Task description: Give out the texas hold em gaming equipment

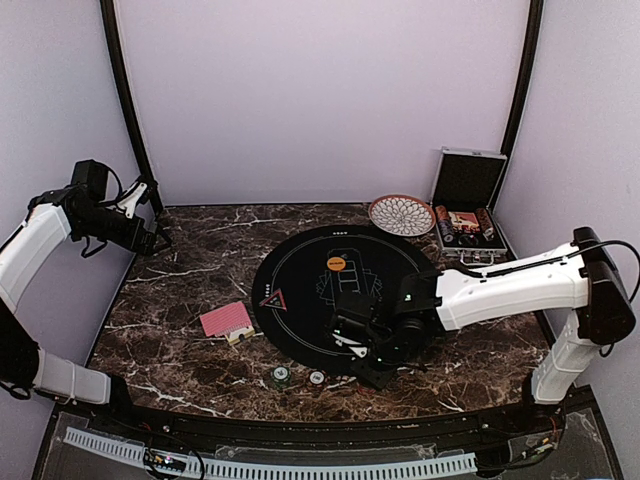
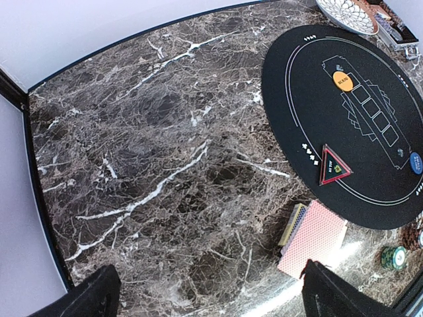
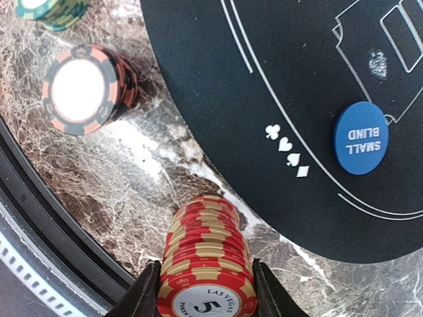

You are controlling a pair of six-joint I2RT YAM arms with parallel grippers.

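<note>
One red chip stack (image 3: 206, 244), lower centre, sat pinched in our right tool (image 3: 206, 285) for dealing out; next, probably, a release.

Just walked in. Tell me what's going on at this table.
The right gripper is clamped on a red chip stack at the near edge of the black mat, near the blue small-blind button. The left gripper hangs open and empty over the far left of the table. Cards, a green chip stack and a white-topped one sit on the marble; the orange button lies on the mat.
</note>
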